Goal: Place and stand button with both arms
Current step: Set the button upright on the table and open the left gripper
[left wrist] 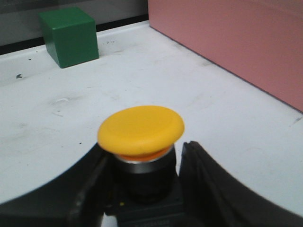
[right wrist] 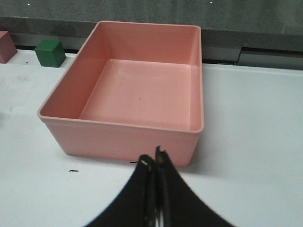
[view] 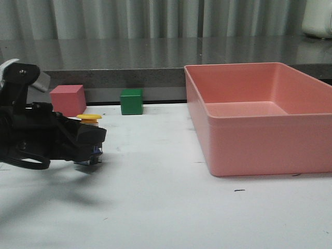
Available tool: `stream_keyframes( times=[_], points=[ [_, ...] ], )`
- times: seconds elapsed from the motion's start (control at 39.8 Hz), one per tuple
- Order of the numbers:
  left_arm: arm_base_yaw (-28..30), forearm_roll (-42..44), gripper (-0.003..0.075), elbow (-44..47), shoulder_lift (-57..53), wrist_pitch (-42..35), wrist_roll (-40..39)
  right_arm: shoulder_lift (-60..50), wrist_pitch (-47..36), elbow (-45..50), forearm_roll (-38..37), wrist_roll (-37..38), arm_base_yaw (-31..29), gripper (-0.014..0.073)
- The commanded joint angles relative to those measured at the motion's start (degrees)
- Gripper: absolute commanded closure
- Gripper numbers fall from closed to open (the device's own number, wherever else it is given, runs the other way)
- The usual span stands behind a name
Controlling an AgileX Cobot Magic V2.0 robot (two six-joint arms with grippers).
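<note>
Gripping the button [left wrist: 141, 137] tight, the left gripper [left wrist: 142, 189] has its black fingers [left wrist: 203, 184] pressed against either side of the dark body, and the yellow mushroom cap sits level on top, pointing straight up. Over in the front view that same left gripper [view: 85, 142] reaches in from the left edge, low over the white table [view: 155, 207], with the button [view: 89, 120] upright in its grasp; whether the base is touching the tabletop or just above it, I cannot tell, it's tucked in shadow under the fingers.

Across on the right side, the right gripper [right wrist: 155, 163] hangs over the table with its two fingers pressed together, nothing between them, just short of the near wall of the pink bin [right wrist: 118, 137]. That bin [view: 259, 150] fills the right half of the front view, wide and open-topped.

Further back, a pink cube [view: 67, 99] sits behind the left gripper near the table's rear edge, and a green cube [view: 131, 101] stands just to its right, apart from it. The green cube [left wrist: 69, 35] also shows beyond the yellow cap in the left wrist view. Behind it all, a grey counter [view: 129, 57].
</note>
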Motion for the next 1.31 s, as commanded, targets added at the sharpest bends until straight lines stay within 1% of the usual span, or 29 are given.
stream_keyframes(
  times=[0.0,0.05,0.2,0.33,0.73,0.78,0.93,0.98,1.23,1.28],
  points=[
    [0.15,-1.22,0.0610,-0.72,-1.70,-5.44,0.63,0.40,-4.47,-1.51,-1.24,-0.46,-0.23,0.0656],
    [0.15,-1.48,0.0607,-0.34,-1.67,-5.73,1.10,0.40,-4.47,-1.51,-1.24,-0.46,-0.23,0.0656],
    [0.15,-1.64,0.0561,1.09,-0.95,-7.86,3.55,0.40,-4.47,-1.51,-1.24,-0.46,-0.23,0.0656],
    [0.15,-1.73,0.0539,1.91,-0.95,-8.14,3.55,0.40,-4.47,-1.51,-1.24,-0.46,-0.23,0.0656],
    [0.15,-1.73,0.0532,2.68,-0.58,-8.27,3.63,0.40,-4.47,-1.51,-1.24,-0.46,-0.23,0.0656],
    [0.15,-1.73,0.0510,2.84,-0.58,-8.27,3.63,0.40,-4.47,-1.51,-1.24,-0.46,-0.23,0.0656],
    [0.15,-1.73,0.0395,3.39,-0.58,-8.46,3.63,0.40,-4.47,-1.51,-1.24,-0.46,-0.23,0.0656],
    [0.15,-1.73,0.0370,3.61,-0.58,-8.87,3.63,0.40,-4.47,-1.51,-1.24,-0.46,-0.23,0.0656],
    [0.15,-1.73,0.0274,5.54,-0.58,-12.72,3.63,0.40,-4.47,-1.51,-1.24,-0.46,-0.23,0.0656],
    [0.15,-1.73,0.0265,5.57,-0.58,-12.71,3.63,0.40,-4.47,-1.51,-1.24,-0.46,-0.23,0.0656]
  ],
)
